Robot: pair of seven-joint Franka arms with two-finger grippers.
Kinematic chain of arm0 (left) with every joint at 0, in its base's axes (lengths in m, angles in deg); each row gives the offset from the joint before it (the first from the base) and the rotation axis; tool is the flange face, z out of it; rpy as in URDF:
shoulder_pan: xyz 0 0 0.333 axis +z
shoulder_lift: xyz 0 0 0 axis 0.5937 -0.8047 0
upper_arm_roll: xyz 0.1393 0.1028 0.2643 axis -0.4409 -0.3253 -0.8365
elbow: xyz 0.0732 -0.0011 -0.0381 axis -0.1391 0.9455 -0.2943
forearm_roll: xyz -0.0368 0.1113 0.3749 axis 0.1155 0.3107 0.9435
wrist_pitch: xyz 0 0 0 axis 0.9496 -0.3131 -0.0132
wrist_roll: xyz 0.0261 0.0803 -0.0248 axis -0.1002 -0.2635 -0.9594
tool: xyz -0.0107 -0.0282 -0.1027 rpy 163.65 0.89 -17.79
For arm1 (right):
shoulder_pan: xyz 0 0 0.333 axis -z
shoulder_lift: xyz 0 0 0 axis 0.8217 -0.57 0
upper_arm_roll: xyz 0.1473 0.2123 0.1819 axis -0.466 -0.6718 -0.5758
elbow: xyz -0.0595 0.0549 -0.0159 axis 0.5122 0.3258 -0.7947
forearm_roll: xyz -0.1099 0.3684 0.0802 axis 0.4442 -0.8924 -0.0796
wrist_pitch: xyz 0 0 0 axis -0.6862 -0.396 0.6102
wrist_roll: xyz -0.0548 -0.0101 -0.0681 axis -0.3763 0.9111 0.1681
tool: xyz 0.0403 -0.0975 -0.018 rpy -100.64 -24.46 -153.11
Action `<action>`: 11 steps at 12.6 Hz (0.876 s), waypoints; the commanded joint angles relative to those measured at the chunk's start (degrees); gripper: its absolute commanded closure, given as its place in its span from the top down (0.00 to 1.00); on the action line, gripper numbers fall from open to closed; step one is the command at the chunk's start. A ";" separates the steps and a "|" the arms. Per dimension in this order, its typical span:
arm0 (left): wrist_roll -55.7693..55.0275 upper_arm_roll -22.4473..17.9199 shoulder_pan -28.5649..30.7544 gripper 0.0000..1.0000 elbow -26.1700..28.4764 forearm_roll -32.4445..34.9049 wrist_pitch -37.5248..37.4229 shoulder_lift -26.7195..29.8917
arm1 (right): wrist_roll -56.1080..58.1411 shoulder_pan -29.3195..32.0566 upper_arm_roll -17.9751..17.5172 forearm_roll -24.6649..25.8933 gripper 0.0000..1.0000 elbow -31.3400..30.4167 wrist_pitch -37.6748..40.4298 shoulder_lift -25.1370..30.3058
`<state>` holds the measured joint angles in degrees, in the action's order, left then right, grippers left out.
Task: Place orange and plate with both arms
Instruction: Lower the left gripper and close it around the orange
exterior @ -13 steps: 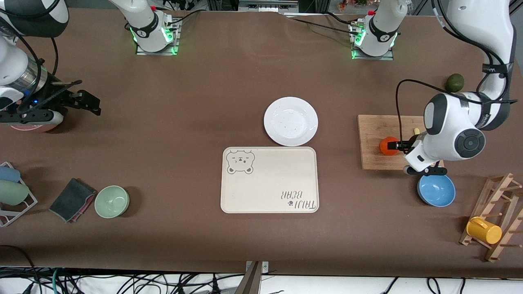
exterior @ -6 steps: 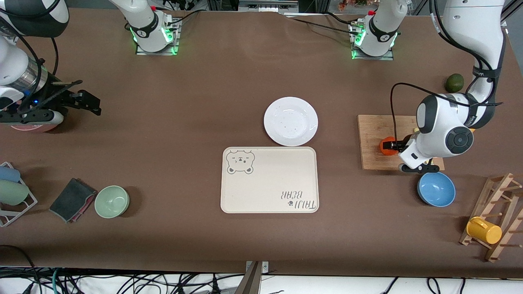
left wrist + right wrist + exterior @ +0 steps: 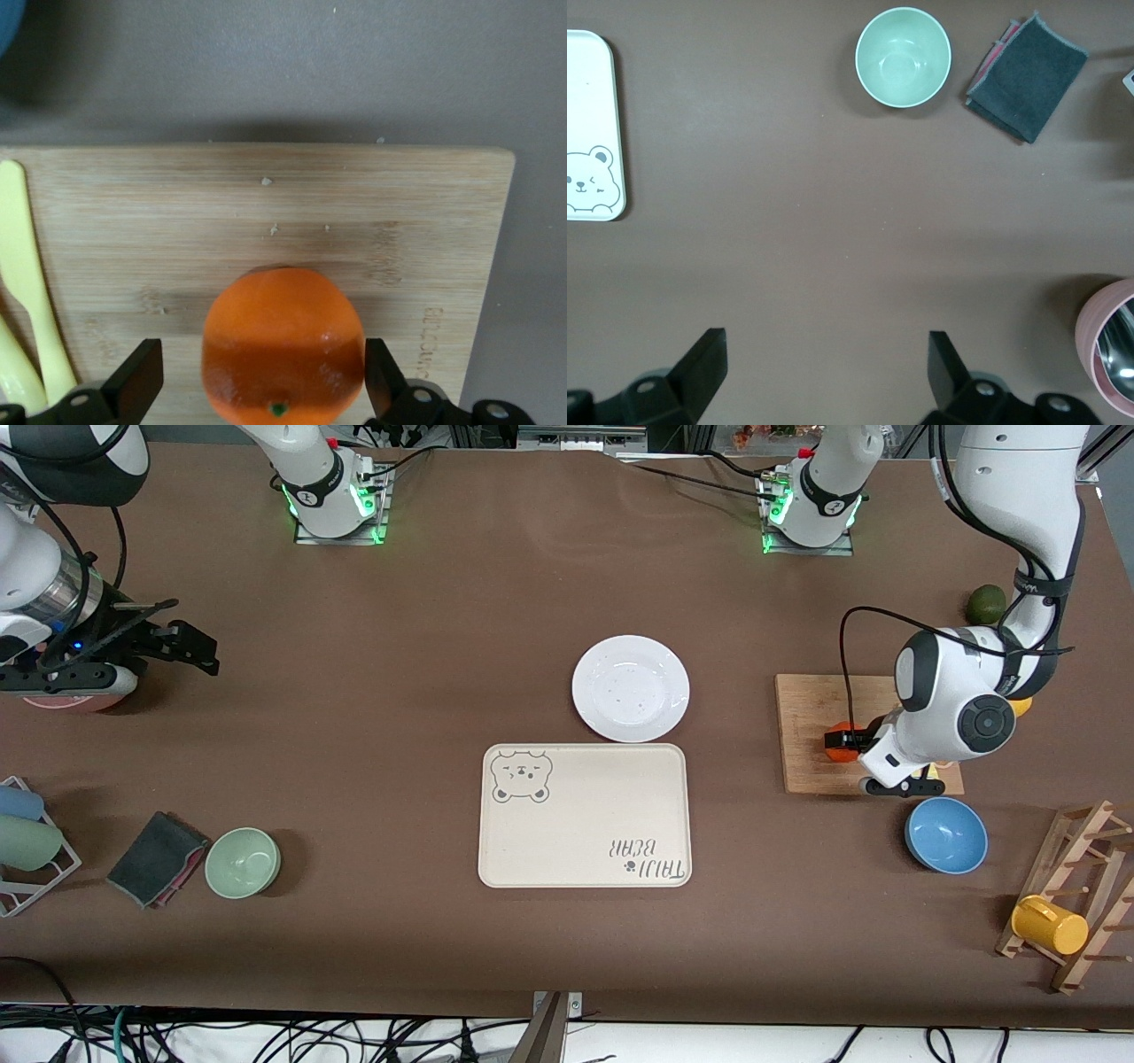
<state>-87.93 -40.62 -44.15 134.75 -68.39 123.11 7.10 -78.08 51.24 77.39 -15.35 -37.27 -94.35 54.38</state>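
The orange (image 3: 833, 745) sits on a wooden cutting board (image 3: 808, 704) toward the left arm's end of the table. My left gripper (image 3: 843, 741) is down at the board, open, with one finger on each side of the orange (image 3: 283, 341). One finger (image 3: 135, 381) stands apart from the fruit and the other finger (image 3: 379, 381) is right at its skin. The white plate (image 3: 631, 688) lies mid-table, just farther from the front camera than the beige bear tray (image 3: 585, 815). My right gripper (image 3: 205, 654) waits open over bare table at the right arm's end, and the right wrist view shows nothing between its fingers (image 3: 700, 367).
A blue bowl (image 3: 946, 834) is just nearer the camera than the board. A yellow plastic knife (image 3: 27, 266) lies on the board. A green fruit (image 3: 985, 604), a rack (image 3: 1085, 868) with a yellow mug (image 3: 1050, 926), a green bowl (image 3: 243, 862), a grey cloth (image 3: 158, 857) and a pink cup (image 3: 1107, 354) are also there.
My left arm has come down toward the board, bringing its open fingers further round the orange. The right arm has not moved.
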 commanded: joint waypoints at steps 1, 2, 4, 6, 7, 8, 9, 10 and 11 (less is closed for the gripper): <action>1.93 -0.05 0.08 1.00 0.30 -1.61 1.17 -0.68 | 0.62 0.58 -0.11 -1.27 1.00 0.02 1.16 0.99; 1.93 -0.05 0.08 1.00 0.21 -1.69 1.26 -1.03 | 0.79 0.67 -0.02 -1.27 1.00 0.28 2.64 1.08; 1.93 -0.05 0.00 1.00 0.12 -1.69 1.61 -1.47 | 0.97 0.67 1.46 -1.27 1.00 0.37 3.19 1.08; 1.93 -0.05 0.00 0.99 0.03 -1.69 1.78 -1.65 | 0.88 0.58 1.56 -1.27 1.00 0.72 2.92 0.91; 1.93 -0.05 0.00 0.92 0.03 -1.78 1.87 -2.00 | 0.88 0.67 1.56 -1.27 1.00 0.72 3.01 0.91; 1.93 -0.05 -0.09 0.90 -0.05 -1.87 1.87 -2.18 | 0.97 0.58 1.56 -1.27 1.00 0.72 3.19 0.91; 1.93 -0.05 -0.09 0.84 0.03 -2.48 1.87 -2.26 | 0.97 0.58 1.56 -1.27 1.00 0.72 3.01 0.91; 1.84 -0.05 -0.18 0.82 -0.05 -2.66 1.96 -2.61 | 0.88 0.58 1.47 -1.27 1.00 0.72 2.66 0.65; 1.84 -0.05 -0.27 0.80 -0.23 -2.75 2.05 -3.05 | 0.53 0.32 1.30 -1.35 1.00 0.72 2.31 0.56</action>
<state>-87.90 -40.56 -44.18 134.87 -69.30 124.35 4.92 -78.06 51.37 79.15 -15.56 -37.04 -92.40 54.50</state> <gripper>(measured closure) 0.172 0.000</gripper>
